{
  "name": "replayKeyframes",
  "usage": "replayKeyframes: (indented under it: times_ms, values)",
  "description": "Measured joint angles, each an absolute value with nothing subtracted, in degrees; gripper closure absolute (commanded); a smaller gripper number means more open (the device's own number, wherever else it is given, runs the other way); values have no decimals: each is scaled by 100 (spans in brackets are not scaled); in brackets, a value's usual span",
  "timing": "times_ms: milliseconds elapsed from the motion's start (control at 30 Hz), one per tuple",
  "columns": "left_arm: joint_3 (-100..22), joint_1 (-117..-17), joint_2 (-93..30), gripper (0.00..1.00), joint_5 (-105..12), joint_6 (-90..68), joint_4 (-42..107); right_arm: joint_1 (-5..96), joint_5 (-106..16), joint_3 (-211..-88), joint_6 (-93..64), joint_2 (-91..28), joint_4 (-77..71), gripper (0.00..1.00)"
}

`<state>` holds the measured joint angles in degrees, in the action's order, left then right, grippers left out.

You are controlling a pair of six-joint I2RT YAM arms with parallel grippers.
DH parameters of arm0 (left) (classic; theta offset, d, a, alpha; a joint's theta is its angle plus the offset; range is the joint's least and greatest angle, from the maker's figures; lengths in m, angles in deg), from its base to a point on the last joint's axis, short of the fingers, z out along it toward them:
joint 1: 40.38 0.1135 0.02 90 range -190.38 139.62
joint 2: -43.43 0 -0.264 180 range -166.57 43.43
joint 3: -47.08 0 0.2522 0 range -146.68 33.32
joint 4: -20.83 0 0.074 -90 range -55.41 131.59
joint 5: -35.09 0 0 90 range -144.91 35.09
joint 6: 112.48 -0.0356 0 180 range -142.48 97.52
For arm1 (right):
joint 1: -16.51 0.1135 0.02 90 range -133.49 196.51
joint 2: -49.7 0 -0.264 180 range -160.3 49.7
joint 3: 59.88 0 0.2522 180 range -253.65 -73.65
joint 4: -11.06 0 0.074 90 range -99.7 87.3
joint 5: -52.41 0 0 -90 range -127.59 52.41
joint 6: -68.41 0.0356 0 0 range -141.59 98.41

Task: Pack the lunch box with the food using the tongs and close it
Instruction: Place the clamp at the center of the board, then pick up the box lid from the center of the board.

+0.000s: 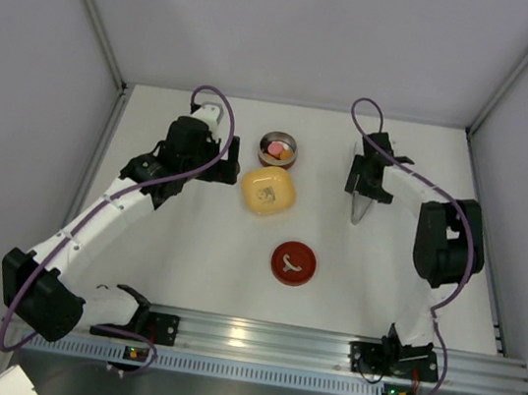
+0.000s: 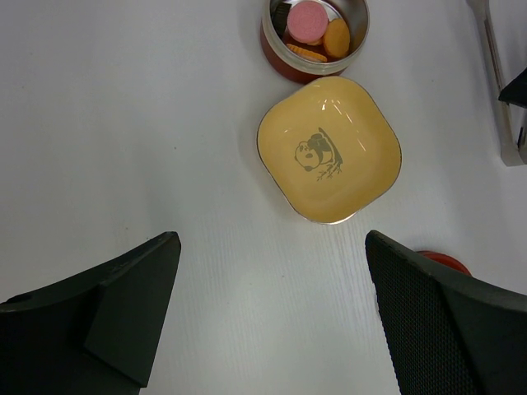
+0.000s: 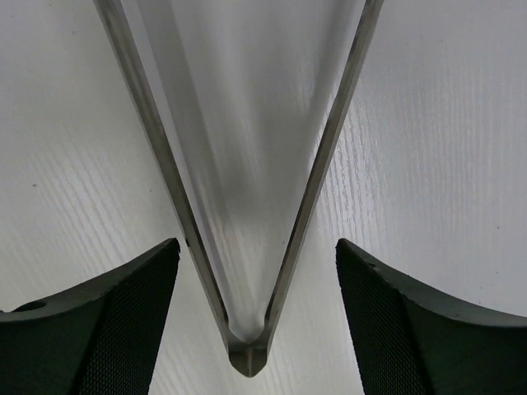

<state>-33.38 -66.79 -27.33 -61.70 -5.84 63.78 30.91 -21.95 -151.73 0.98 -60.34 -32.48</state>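
Note:
The lunch box (image 1: 277,147), a small round tin with a red outside, stands open at the back with the food (image 1: 276,147) in it. In the left wrist view the lunch box (image 2: 315,41) holds pink (image 2: 307,20) and orange (image 2: 336,37) pieces. Its red lid (image 1: 293,263) lies apart, nearer the front. The tongs (image 3: 247,354) lie flat on the table. My right gripper (image 3: 256,244) is open and straddles the joined end of their V without gripping it. My left gripper (image 2: 270,247) hovers open and empty, short of the yellow dish.
A yellow rounded-square dish (image 1: 267,191) with a panda picture (image 2: 317,154) sits between the tin and the lid, touching the tin's near side. White walls enclose the table on three sides. The tongs (image 2: 498,82) and a sliver of the lid (image 2: 445,259) show at the left wrist view's right edge.

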Motion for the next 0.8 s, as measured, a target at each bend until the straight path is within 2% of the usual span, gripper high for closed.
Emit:
replayKeyframes:
  times_ms: [233, 467, 633, 800]
  values:
    - [-3336, -6679, -2733, 1, -6170, -586, 6378, 3504, -2322, -14657, -68, -4423, -3432, 29]
    - [-3336, -6679, -2733, 1, -6176, -586, 6378, 5552, -2477, -13838, -243, -2746, -3303, 38]
    - [-3336, -6679, -2733, 1, -6176, -586, 6378, 6415, -2448, -12900, -239, -2517, -3314, 40]
    - [-3336, -6679, -2733, 1, -6176, -586, 6378, 7031, -2348, -12461, -232, -2515, -3268, 41]
